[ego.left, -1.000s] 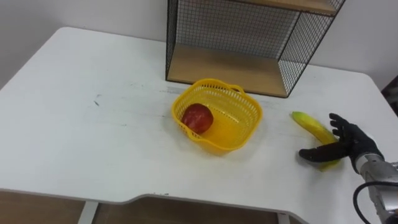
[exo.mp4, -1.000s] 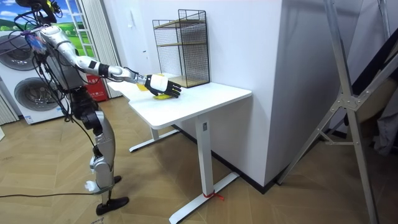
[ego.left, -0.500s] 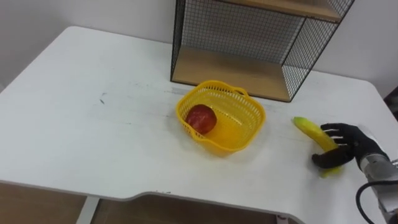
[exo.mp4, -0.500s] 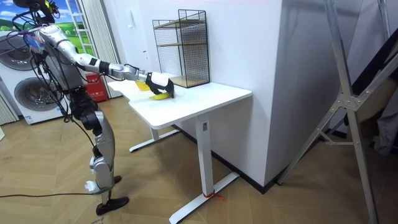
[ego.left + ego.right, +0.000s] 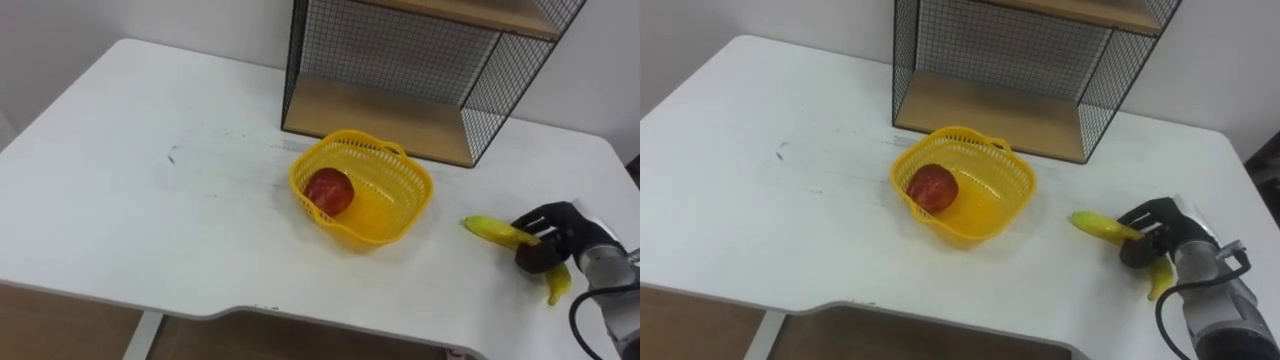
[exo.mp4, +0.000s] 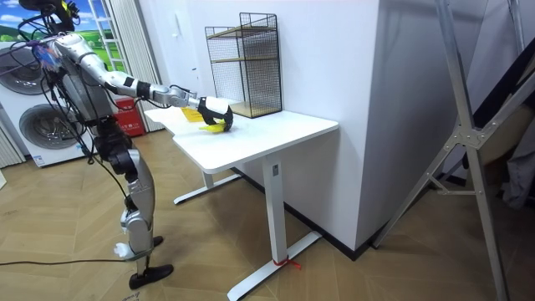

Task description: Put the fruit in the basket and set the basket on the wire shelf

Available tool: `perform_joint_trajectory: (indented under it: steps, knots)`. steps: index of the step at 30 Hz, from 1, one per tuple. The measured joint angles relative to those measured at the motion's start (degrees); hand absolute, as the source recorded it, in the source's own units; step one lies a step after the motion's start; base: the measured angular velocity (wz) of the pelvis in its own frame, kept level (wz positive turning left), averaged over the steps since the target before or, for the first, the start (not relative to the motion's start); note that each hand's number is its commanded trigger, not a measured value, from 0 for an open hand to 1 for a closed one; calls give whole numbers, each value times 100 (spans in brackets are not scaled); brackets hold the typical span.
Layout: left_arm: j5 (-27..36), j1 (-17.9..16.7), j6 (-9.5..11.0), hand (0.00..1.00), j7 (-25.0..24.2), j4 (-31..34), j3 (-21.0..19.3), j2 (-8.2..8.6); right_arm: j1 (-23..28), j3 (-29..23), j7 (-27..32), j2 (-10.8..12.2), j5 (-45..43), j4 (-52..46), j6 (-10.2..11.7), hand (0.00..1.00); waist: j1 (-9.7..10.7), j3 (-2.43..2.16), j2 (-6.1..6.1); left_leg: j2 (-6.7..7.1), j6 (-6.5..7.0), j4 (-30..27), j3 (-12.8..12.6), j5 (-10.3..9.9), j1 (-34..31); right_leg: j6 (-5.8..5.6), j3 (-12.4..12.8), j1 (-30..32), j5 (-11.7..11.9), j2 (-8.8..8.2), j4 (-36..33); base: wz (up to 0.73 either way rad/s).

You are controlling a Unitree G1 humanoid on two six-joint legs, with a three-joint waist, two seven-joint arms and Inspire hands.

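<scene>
The right hand point(image 5: 546, 250) was curled round the banana point(image 5: 487, 230) on the bench point(image 5: 150, 220), beside the basket point(image 5: 412, 180) holding the apple point(image 5: 330, 191). The banana could slip out if the hold was loose.

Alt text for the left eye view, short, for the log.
The robot's right hand is curled round a banana at the right side of a white table. To its left stands a yellow basket holding a red apple, just in front of a black wire shelf with a wooden floor.
</scene>
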State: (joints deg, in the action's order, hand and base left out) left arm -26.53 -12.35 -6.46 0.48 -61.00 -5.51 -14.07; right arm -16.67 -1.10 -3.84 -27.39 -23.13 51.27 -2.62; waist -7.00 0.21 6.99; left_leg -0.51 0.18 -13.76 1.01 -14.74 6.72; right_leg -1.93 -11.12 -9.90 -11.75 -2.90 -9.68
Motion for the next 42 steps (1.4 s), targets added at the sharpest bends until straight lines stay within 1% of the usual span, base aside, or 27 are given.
perform_joint_trajectory:
  steps: [4,10,14,17,20,22,23,25,27,28,30,31,34,35,36,39,41,42]
  knots:
    - [3,31,-1,0,18,-29,5,-1,-4,39,20,0,4,-3,-1,100,-6,0,-39,-2,0,-8,-3,0,-4,7,-4,-5,5,2,-6,0]
    - [2,63,-1,0,17,-72,18,1,-8,23,12,0,51,-24,3,100,28,0,-48,-7,-1,20,-7,-1,-25,11,-13,-6,7,6,-7,0]
    - [4,64,12,0,21,-63,148,-6,-24,25,16,0,540,-34,1,100,53,-3,-45,-6,-1,4,-35,1,-14,11,21,-16,8,6,-11,-2]
    - [3,30,25,0,36,-51,129,-5,-23,-19,13,4,1143,-59,-3,100,58,0,-59,-11,0,13,-93,2,-2,10,64,-3,8,3,-13,-8]
    - [4,35,24,0,37,-55,121,24,67,-27,-93,88,1807,-568,-69,100,178,9,-91,-11,0,13,-112,2,-28,10,92,27,8,3,-15,-4]
    - [4,62,28,0,37,-76,125,62,145,-27,-155,196,2636,-990,-68,100,231,-9,-166,-11,1,17,-126,2,-51,10,101,57,8,2,-17,0]
    - [4,58,30,0,37,-76,124,63,151,-27,-157,219,2828,-1041,-69,100,233,-15,-179,-12,1,21,-128,2,-50,10,102,61,8,3,-17,0]
    - [-1,29,33,0,37,-6,114,71,234,-30,-157,279,3489,-1451,-100,100,227,-53,-231,-19,2,21,-155,3,-56,10,127,77,8,5,-17,-4]
    - [1,-55,19,0,38,74,121,79,236,-28,-147,349,4017,-1820,-103,100,248,-61,-248,-19,2,23,-178,3,-54,10,143,75,8,5,-12,-3]
    - [2,-71,3,0,38,80,127,80,236,-28,-115,396,4387,-2048,-103,100,265,-61,-242,-21,2,22,-177,3,-51,10,138,68,8,5,-12,0]
    - [-16,-86,-9,0,40,90,128,101,235,-32,-103,457,4766,-2301,-99,100,296,-60,-215,-21,2,20,-169,3,-49,10,117,52,8,4,-5,6]
    - [-28,-107,-11,0,41,89,128,122,236,-43,-87,538,4864,-2454,-99,100,326,-62,-205,-20,2,17,-162,2,-44,9,90,35,8,2,2,9]
    - [-27,-122,-15,0,54,88,127,167,235,-42,-65,690,5007,-2785,-96,100,349,-48,-214,-20,2,18,-161,2,-24,9,76,12,8,1,5,2]
    - [-25,-117,-14,0,60,88,127,174,235,-40,-66,706,5022,-2834,-94,100,349,-44,-221,-20,2,18,-162,2,-23,9,76,10,8,1,6,0]
    - [-17,-117,-8,0,79,88,127,193,235,-40,-72,728,5029,-2925,-92,100,349,-27,-246,-20,2,17,-162,2,-19,9,76,6,8,1,5,0]
    - [-3,-120,14,0,156,88,127,227,236,-40,-87,729,5029,-3070,-82,100,358,-4,-297,-20,2,16,-163,2,-18,9,76,6,8,2,4,0]
    - [-3,-125,13,0,158,70,125,250,236,-38,-84,729,5009,-3144,-80,100,351,-7,-329,-20,2,14,-163,2,-20,9,76,6,8,4,1,0]
    - [-6,-124,11,0,158,58,120,263,236,-39,-85,729,4975,-3186,-78,100,357,-16,-344,-20,2,13,-163,2,-20,9,74,6,8,3,0,0]
